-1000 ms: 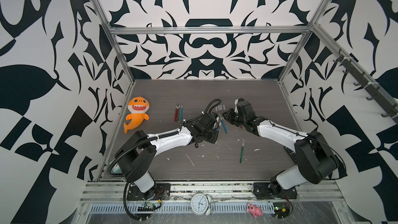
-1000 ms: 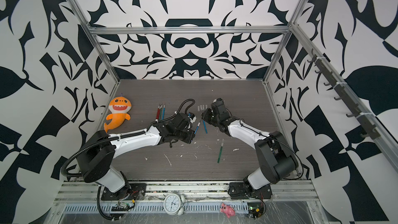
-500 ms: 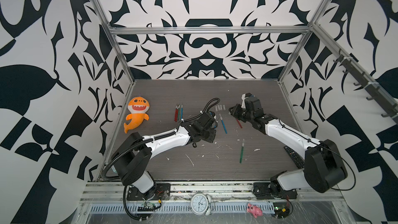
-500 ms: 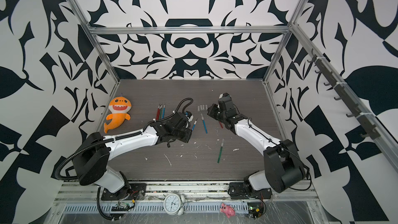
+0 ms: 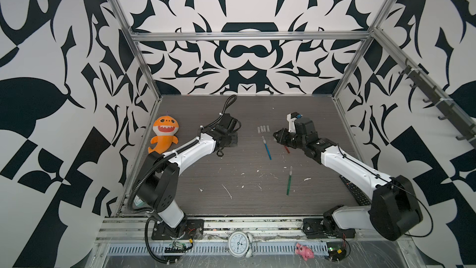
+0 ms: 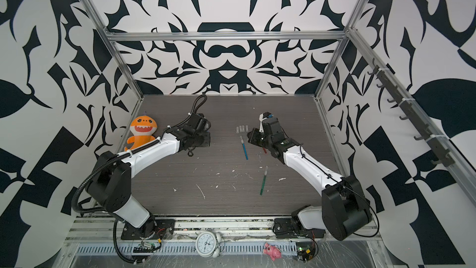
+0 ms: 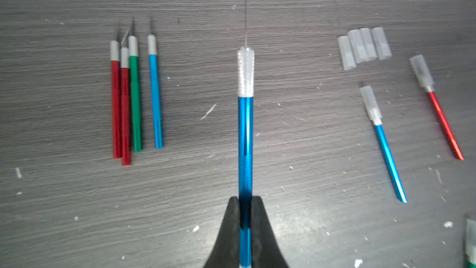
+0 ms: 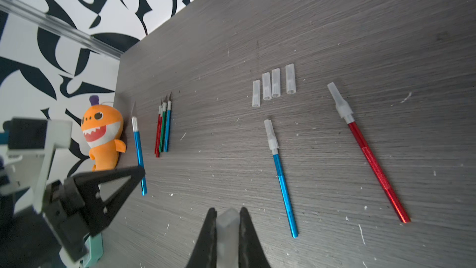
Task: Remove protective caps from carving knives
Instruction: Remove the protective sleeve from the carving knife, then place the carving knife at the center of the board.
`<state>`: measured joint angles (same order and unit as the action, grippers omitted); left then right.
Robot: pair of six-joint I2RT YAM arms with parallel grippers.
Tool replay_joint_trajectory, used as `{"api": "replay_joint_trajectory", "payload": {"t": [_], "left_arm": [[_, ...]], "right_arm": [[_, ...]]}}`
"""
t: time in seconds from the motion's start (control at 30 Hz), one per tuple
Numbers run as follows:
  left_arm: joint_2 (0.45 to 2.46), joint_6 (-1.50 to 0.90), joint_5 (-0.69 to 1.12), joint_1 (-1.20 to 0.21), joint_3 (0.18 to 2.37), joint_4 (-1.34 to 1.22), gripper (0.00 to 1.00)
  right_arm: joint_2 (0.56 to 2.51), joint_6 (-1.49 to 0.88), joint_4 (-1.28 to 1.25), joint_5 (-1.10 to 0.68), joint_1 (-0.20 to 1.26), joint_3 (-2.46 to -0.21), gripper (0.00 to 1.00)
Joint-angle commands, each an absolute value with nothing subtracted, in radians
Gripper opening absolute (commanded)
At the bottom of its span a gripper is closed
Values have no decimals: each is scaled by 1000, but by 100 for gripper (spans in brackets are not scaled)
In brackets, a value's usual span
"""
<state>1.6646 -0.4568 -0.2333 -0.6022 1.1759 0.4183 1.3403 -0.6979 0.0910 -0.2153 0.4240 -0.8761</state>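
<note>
No readable text, label, brand or sign in any view. Clock at bottom centre of both top views: dial numerals too small to make out. Remote at lower right in a top view: key markings too small to read.

Four loose caps lie rowed near a capped blue knife.
</note>
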Motion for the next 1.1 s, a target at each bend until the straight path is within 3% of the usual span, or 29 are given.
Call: {"api": "replay_joint_trajectory", "payload": {"t": [0.0,1.07], "left_arm": [[1740,-451,-314,-601,1241,501,0],[2076,-394,-294,-445,1480,553,0]], "right_arm": [[1317,-627,102,-233,435,-859,0],[1326,-594,18,-225,456,-795,0]]}}
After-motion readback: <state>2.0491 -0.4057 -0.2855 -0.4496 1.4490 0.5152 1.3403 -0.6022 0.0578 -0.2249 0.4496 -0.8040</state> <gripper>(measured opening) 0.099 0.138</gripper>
